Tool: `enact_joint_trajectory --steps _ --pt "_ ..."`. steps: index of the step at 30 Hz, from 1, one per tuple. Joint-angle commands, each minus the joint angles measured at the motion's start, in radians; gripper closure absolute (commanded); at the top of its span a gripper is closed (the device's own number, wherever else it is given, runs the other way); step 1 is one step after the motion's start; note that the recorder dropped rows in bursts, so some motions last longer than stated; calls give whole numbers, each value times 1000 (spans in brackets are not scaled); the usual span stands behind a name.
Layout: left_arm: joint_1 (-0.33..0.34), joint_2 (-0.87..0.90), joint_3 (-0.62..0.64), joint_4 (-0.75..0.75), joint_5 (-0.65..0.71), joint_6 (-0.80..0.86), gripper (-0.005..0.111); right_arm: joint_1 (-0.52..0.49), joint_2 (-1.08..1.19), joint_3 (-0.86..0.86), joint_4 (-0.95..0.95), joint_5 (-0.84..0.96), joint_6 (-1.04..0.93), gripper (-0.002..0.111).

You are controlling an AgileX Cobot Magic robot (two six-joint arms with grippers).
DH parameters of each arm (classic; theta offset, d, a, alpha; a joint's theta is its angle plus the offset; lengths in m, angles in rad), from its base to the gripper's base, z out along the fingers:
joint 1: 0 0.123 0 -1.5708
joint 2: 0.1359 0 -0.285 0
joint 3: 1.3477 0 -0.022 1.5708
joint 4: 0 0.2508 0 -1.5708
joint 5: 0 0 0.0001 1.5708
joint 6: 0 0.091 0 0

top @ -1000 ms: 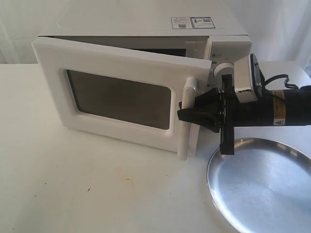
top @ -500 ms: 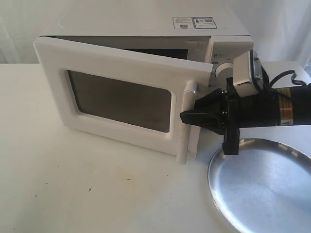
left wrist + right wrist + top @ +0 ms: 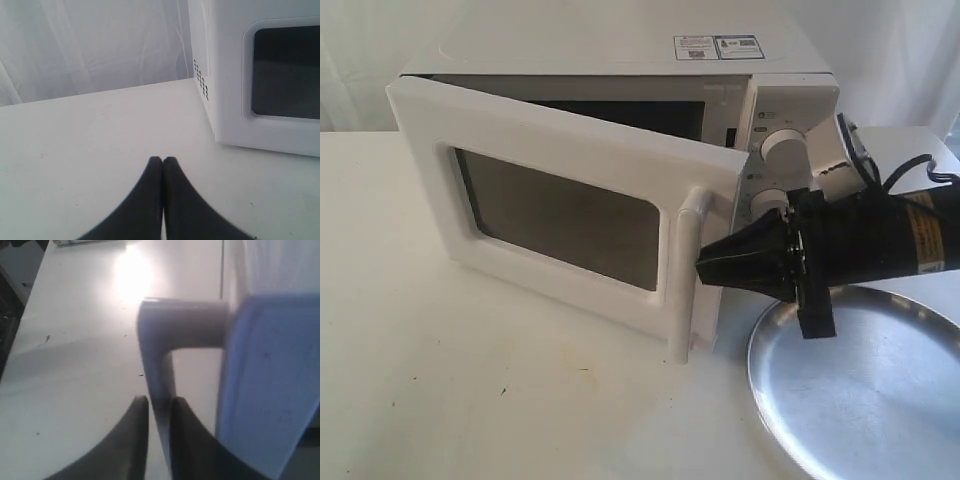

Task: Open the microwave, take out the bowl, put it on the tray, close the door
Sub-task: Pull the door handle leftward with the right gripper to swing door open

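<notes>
Both tight: right pincer (image 3: 159, 402) on door handle (image 3: 680, 300), left pincer (image 3: 163, 161) empty

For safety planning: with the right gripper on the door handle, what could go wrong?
The right gripper clamps the handle only by its fingertips, so it could slip as the door swings. Nothing braces the microwave, the left gripper being shut and apart from it, so pulling might drag it. The right arm is well clear of the tray's rim.

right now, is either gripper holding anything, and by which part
The right gripper grips the white microwave door by its long vertical white bar handle, about mid-height. The left gripper, shut, holds nothing.
</notes>
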Motion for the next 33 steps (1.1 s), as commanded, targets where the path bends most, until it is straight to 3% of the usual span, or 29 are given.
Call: enact_joint_trajectory --steps 1,3,6,7,10,13,15,17,19,28,33 --pt "-4 -2 -3 -8 -4 0 107 -4 -66 81 -30 136 61 108" --pt "-4 -2 -3 -8 -4 0 107 -4 -105 113 -30 221 114 108" --pt "-4 -2 -3 -8 -4 0 107 -4 -199 152 -30 204 370 108" --pt "-4 -2 -3 -8 -4 0 107 -4 -224 157 -30 220 357 108" --pt "-4 -2 -3 -8 -4 0 107 -4 -284 157 -30 524 348 108" --pt "-4 -2 -3 -8 -4 0 107 -4 -282 142 158 663 220 108" --pt "-4 -2 -3 -8 -4 0 107 -4 -282 135 314 566 -5 108" --pt "-4 -2 -3 -8 -4 0 107 -4 -282 133 484 459 -117 108" --pt "-4 -2 -3 -8 -4 0 107 -4 -282 133 531 423 -157 108" --pt "-4 -2 -3 -8 -4 0 107 -1 -282 133 376 212 -129 108" --pt "-4 -2 -3 -8 -4 0 107 -1 -282 133 167 24 -144 108"
